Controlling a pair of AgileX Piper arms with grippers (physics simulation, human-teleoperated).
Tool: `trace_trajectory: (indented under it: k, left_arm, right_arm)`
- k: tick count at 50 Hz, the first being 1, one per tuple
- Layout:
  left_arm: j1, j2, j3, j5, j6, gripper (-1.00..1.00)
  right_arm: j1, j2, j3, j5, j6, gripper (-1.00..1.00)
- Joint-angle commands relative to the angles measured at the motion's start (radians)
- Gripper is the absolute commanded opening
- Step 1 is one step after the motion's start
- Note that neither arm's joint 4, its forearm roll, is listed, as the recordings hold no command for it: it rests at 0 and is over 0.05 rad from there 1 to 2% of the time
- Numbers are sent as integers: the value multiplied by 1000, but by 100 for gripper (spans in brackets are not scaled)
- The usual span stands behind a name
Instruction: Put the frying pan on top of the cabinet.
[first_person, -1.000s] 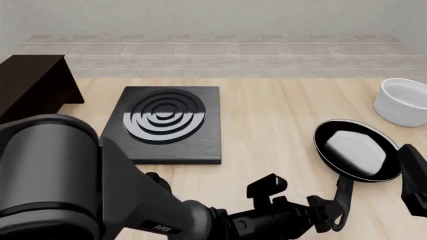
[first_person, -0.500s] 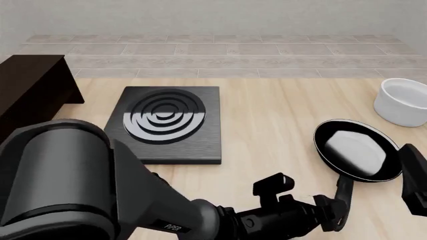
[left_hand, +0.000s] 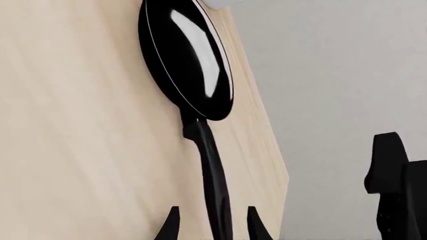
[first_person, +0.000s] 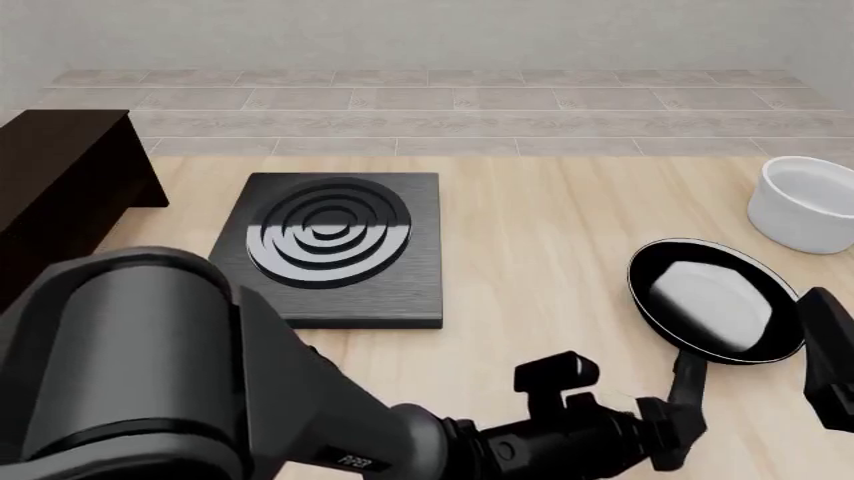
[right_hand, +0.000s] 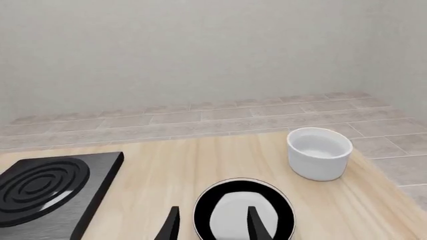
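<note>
Left wrist view: the left gripper (left_hand: 212, 226) is open, its fingers either side of the long handle of the glossy black round frying pan (left_hand: 188, 55) lying on the pale wooden worktop (left_hand: 73, 140), without visibly clamping it.

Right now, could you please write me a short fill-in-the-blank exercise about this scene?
1. The left gripper straddles the frying pan at its ____.
2. The frying pan rests on the ____, not on the cabinet.
3. The white bowl is ____ the pan, not touching it.
4. The stove plate lies between the cabinet and the ____.

Missing words: handle; table; beside; frying pan
</note>
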Motion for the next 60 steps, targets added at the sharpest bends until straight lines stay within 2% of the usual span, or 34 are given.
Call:
trace_trajectory:
  k: [1,60]
  left_arm:
    - [-20,35,-8,-3,-124,100]
    - [-26,110,-93,7,-163,100]
  right_arm:
    - [-1,0,0,0,2,100]
    - [-17,-5,0,0,13,100]
